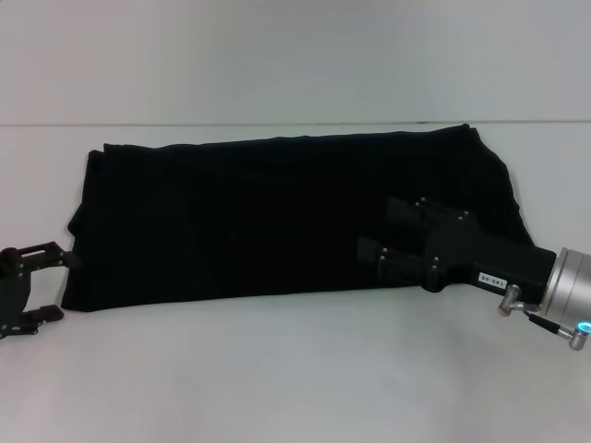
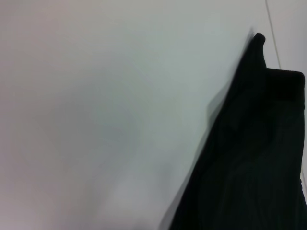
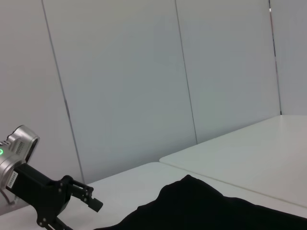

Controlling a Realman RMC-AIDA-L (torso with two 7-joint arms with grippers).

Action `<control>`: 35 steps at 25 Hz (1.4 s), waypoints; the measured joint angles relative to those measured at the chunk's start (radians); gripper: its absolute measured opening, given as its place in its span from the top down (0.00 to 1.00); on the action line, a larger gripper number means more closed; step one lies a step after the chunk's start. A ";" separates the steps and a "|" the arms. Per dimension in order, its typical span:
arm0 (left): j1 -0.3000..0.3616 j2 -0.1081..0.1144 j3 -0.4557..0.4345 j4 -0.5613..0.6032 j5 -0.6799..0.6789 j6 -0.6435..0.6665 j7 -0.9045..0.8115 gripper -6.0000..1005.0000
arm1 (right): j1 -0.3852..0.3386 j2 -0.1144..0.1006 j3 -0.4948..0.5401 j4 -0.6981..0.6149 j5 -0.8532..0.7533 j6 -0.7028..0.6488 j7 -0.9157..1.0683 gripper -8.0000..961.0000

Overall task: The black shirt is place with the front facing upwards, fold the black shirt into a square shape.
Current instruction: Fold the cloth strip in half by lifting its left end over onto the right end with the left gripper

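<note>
Right gripper (image 1: 372,233) hangs over the right half of the black shirt (image 1: 259,221), near the cloth's front edge, its two black fingers spread apart with nothing between them and pointing toward the left. Its silver wrist cuff (image 1: 565,284) sits off the cloth, close to the right edge of the table (image 1: 277,369). Left gripper (image 1: 54,283) is at the near-left corner of the shirt, just beside the cloth's left edge, jaws also spread and holding nothing; whether a fingertip touches the fabric cannot be told.

Between the two, the black shirt lies flat as a long dark band running left to right across the middle of the table, already folded lengthwise, no lettering or label showing. Its front edge slants slightly, and its right end bulges out in a rounded, rumpled shape. In the left wrist view one pointed corner of the cloth (image 2: 259,38) pokes out onto the bare surface.

Nothing here acts as a container. The table is white and plain, with a wide bare strip in front of the shirt and a narrower one behind it, up to a seam line (image 1: 277,123). Beyond stand pale wall panels (image 3: 120,86) with thin vertical joints.
</note>
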 joint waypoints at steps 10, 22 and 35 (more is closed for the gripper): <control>-0.001 -0.002 0.002 -0.002 0.000 -0.018 0.001 0.16 | 0.000 0.000 0.002 0.005 0.000 -0.002 0.000 0.13; -0.004 -0.003 0.002 -0.017 0.000 -0.029 0.003 0.16 | 0.001 0.000 0.001 0.003 0.000 0.003 -0.001 0.13; -0.034 0.000 0.027 -0.048 -0.001 -0.067 0.004 0.16 | 0.002 0.000 0.002 0.003 0.000 0.003 -0.001 0.13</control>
